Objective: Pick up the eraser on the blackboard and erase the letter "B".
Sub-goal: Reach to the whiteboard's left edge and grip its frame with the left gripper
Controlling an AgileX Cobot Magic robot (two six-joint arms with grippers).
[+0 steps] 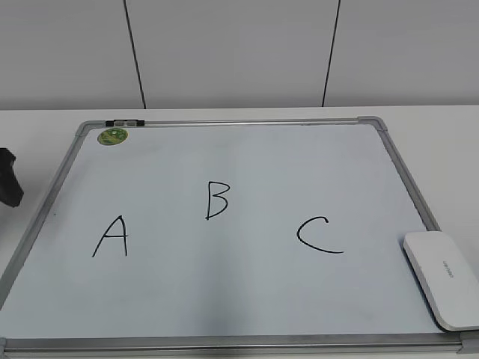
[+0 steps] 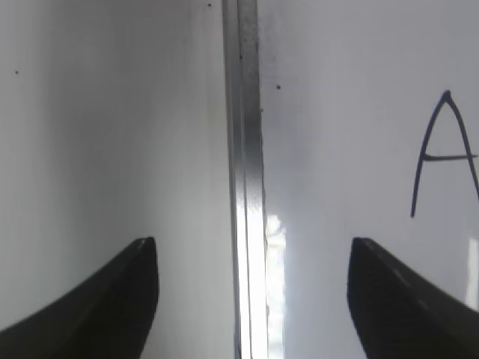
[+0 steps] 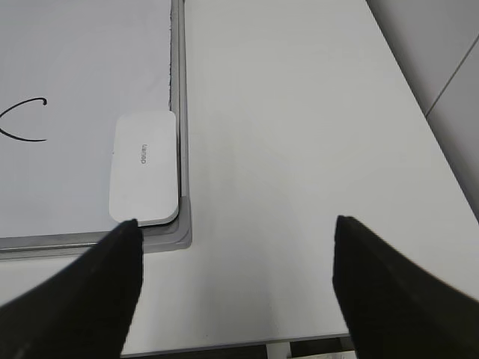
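Note:
The blackboard (image 1: 224, 314) is a white dry-erase board with a grey frame lying flat on the table. A black "B" (image 1: 216, 200) is drawn at its middle, between a black "A" (image 1: 111, 237) and a black "C" (image 1: 319, 235). A flat white box (image 1: 442, 278) lies on the board's near right corner; it also shows in the right wrist view (image 3: 144, 166). My right gripper (image 3: 236, 232) is open and empty above bare table, right of the white box. My left gripper (image 2: 253, 247) is open and empty over the board's left frame edge (image 2: 247, 187); it shows at the exterior view's left edge (image 1: 9, 176).
A small round green eraser (image 1: 113, 135) sits at the board's far left corner, beside a dark clip (image 1: 125, 121) on the frame. White table (image 3: 299, 149) extends right of the board to its front edge. A white panelled wall (image 1: 239, 52) stands behind.

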